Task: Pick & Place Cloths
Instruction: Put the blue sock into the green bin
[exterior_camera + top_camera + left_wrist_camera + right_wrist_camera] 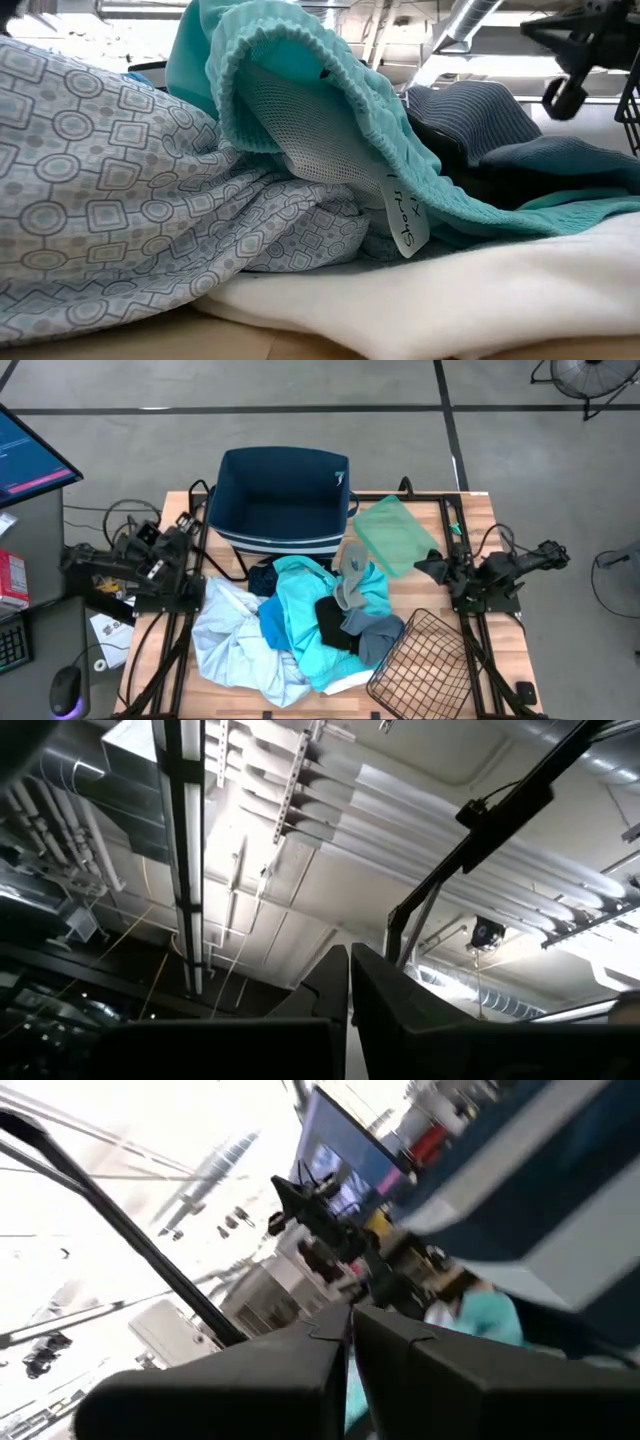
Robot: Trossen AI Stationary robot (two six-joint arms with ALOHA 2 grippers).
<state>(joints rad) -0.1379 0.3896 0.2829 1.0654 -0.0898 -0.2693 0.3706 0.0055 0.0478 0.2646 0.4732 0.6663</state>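
Observation:
The cloths lie heaped in the middle of the table. A turquoise one (pixel 310 610) is on top, with a pale patterned one (pixel 230 635) to its left. A black one (pixel 335 622) and a grey one (pixel 372 635) lie to its right, and a white one (pixel 335 682) sits underneath at the near edge. The low view shows the patterned cloth (pixel 100 200), the turquoise one (pixel 300 70) and the white one (pixel 480 290) close up. My left gripper (pixel 348 965) is shut and tipped up at the ceiling, left of the pile (pixel 185 525). My right gripper (pixel 350 1320) is shut, right of the pile (pixel 428 567), and holds nothing.
A navy fabric bin (pixel 283 500) with white stripes stands open at the far middle. A pale green sheet (pixel 393 535) lies to its right. A black wire basket (pixel 420 660) lies tipped at the near right. Cables run along both sides of the table.

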